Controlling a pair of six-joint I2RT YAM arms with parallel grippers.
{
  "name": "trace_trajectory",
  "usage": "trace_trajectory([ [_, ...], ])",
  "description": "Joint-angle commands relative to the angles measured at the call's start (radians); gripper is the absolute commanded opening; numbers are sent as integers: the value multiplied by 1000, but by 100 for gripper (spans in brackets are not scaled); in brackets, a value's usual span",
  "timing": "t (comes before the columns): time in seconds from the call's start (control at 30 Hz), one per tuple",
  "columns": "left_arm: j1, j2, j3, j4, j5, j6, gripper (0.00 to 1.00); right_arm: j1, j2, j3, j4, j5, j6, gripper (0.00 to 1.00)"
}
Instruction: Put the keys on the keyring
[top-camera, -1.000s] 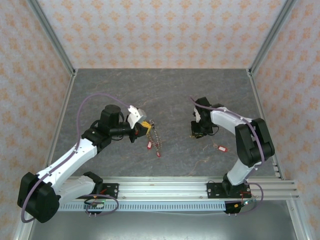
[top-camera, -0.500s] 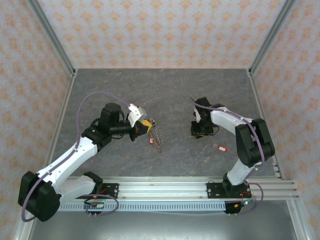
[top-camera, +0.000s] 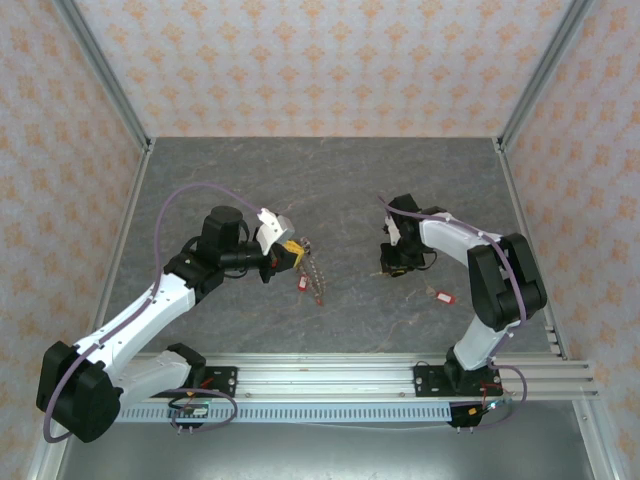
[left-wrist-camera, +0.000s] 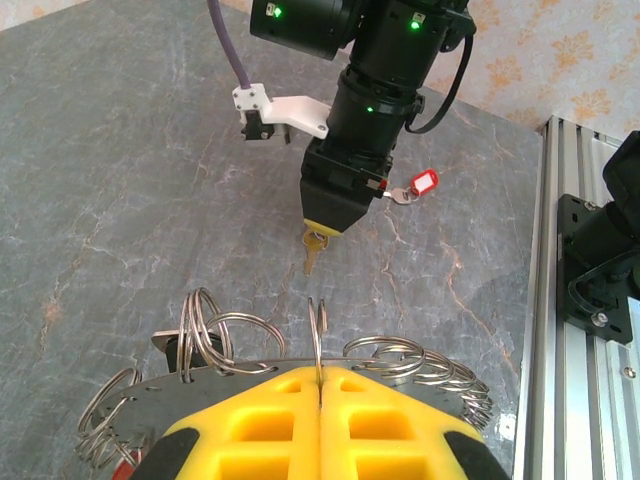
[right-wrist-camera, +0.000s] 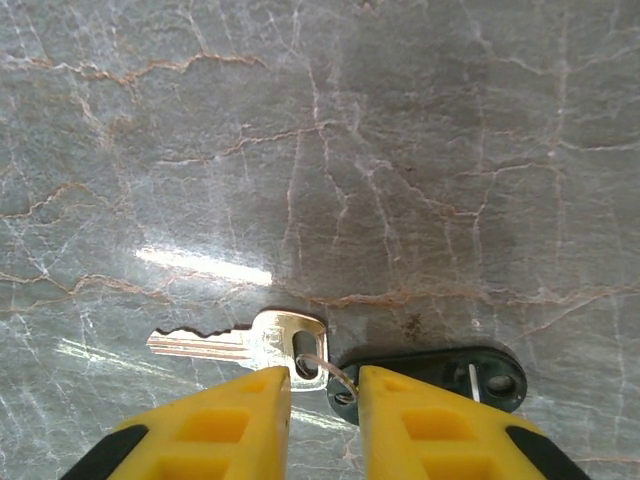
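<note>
The left arm (top-camera: 150, 300) reaches out over the grey bench (top-camera: 330, 190). The left jaws are shut tight, with their yellow fingers (left-wrist-camera: 250, 425) pressed together and no gap between them. They pinch one thin loop of the keyring (left-wrist-camera: 318, 335). The keyring is made of lots of little silver rings, and they spread out to both sides of the jaws. From above, the keyring (top-camera: 313, 273) hangs down from the left jaws like a small chain, near the middle of the bench. A small red tag (top-camera: 299, 286) hangs just beside it. The right arm (top-camera: 470, 250) bends in from the other side, and the right jaws point down at the bench, well apart from the keyring. The right jaws are a little bit open. A silver key (right-wrist-camera: 250, 340) lies at their tips and points off to the left. A tiny ring (right-wrist-camera: 322, 367) goes through the hole in the key and sits in the gap between the two yellow fingers (right-wrist-camera: 220, 430). A black tag (right-wrist-camera: 440, 372) lies just beside the key. I cannot tell if the right jaws pinch the tiny ring or only stand around it. One more key with a red tag (top-camera: 441, 295) lies flat on the bench, near the right arm.
</note>
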Motion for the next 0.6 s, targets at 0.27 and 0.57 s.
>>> trace_trajectory([
  [0.27, 9, 3, 37, 2, 39, 21, 0, -2, -1, -4, -18, -24, 0, 17],
  [0.57, 8, 5, 41, -3, 41, 20, 0, -2, -8, 10, 32, 31, -27, 32],
])
